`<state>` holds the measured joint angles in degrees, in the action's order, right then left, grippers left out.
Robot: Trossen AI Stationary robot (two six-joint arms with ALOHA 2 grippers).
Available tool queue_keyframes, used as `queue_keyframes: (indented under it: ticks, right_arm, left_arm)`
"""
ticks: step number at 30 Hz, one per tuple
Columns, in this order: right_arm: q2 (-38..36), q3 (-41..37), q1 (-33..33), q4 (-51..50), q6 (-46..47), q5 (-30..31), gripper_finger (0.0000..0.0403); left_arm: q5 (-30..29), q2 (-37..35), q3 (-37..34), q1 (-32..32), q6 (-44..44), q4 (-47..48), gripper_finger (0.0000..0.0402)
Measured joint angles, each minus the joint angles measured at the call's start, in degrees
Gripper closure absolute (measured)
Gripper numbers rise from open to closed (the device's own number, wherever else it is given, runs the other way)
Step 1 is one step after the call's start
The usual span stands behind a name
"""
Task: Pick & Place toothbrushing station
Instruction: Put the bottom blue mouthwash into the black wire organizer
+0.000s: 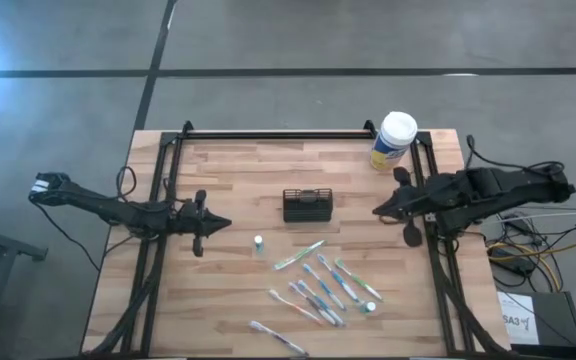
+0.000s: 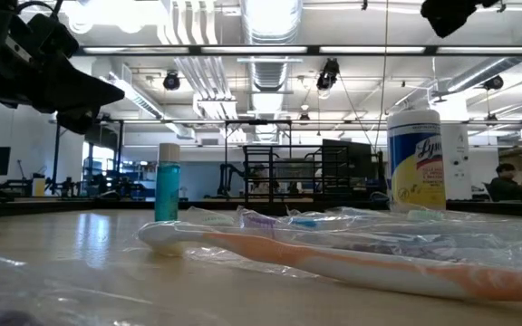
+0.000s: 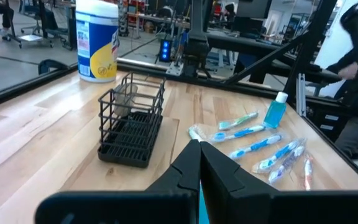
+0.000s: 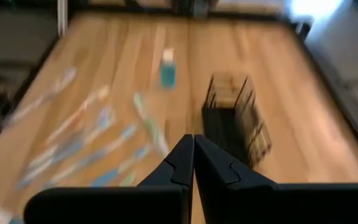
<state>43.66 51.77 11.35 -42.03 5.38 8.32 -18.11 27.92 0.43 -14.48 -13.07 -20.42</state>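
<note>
The toothbrushing station (image 1: 307,205) stands upright near the middle of my wooden table (image 1: 228,300), between my two arms and apart from both. From above, its long axis runs across the table, from my left side toward my right, parallel to the black rail (image 1: 278,134) along the far edge. Its open top faces up.

It is a small black rectangular caddy with mesh and wire sides. In my left wrist view (image 3: 131,124) thin vertical bars form the walls, a slatted floor shows inside, and a taller section stands at the end nearer the canister. In my right wrist view (image 4: 235,118) it appears blurred, but its wire walls, open top and dark floor can be made out.

My left gripper (image 1: 222,224) hovers over the table on the left side, pointing toward the centre. Its fingers (image 3: 219,177) are pressed together at the tips and hold nothing.

My right gripper (image 1: 378,211) hovers on the right side, pointing toward the caddy. Its fingers (image 4: 173,165) are likewise clenched on nothing.

Other items:
- A white-lidded canister with a yellow label (image 1: 394,140) stands at the far right corner of the table.
- A small blue-green bottle (image 1: 259,244) stands upright toward the near side from the caddy, to its left.
- Several wrapped toothbrushes (image 1: 320,285) lie scattered flat on the near half of the table, well apart from the caddy. One with an orange handle (image 2: 352,263) lies closest to the low camera.
</note>
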Motion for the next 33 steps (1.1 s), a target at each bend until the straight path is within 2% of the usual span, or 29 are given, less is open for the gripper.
queue_keyframes:
  ticks: [4,10,17,25,29,33]
  right_arm:
    - [6.62,9.33,3.05,-13.79,6.76,-0.04,0.0394]
    - [14.15,17.7,10.78,-23.67,15.16,-1.43,0.0394]
    - [20.0,19.34,18.65,-23.79,20.83,-5.95,0.0394]
    - [25.87,19.23,21.49,-23.71,28.02,-5.97,0.039]
    - [28.73,19.23,22.78,-22.84,28.24,-6.21,0.0363]
    - [31.81,19.22,23.3,-20.22,28.22,-6.9,0.0321]
  left_arm:
    - [0.0,-0.01,0.0,0.0,-0.59,0.08,0.0394]
    - [0.0,-0.01,-0.04,0.0,-0.62,0.04,0.0394]
    - [0.0,0.0,-0.04,0.02,0.14,-0.05,0.0394]
    - [0.0,0.04,-0.07,0.02,-0.51,0.5,0.0394]
    - [0.0,0.04,-0.07,0.02,0.32,0.48,0.0394]
    - [0.0,0.04,-0.07,0.04,1.21,0.47,0.0394]
